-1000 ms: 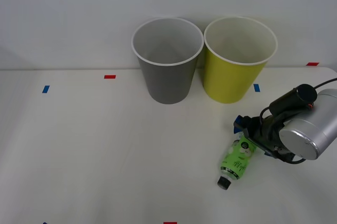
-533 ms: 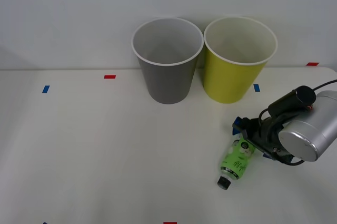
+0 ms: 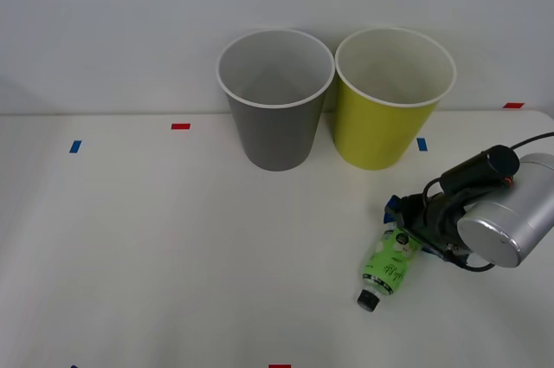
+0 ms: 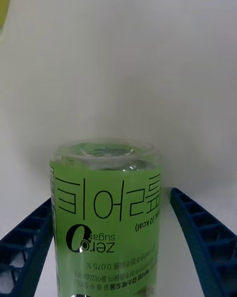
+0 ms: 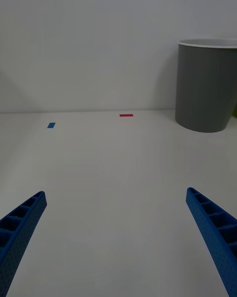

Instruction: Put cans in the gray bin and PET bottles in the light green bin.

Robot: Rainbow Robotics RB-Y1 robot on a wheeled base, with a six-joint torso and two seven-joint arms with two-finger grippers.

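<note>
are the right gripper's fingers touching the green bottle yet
Apart on one side at least: in the right wrist view a strip of table shows between the PET bottle and one blue finger of the right gripper.

Bright-green, black-capped PET bottle (image 3: 389, 262) — blue ribbed claw (image 3: 405, 222).

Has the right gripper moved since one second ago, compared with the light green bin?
Barely. The right gripper straddles the PET bottle at almost the same spot below the light green bin; any shift is too slight to give a direction.

A silver cylindrical right arm with a black cable ends in a gripper (image 3: 405, 222) with blue ribbed fingers
</note>
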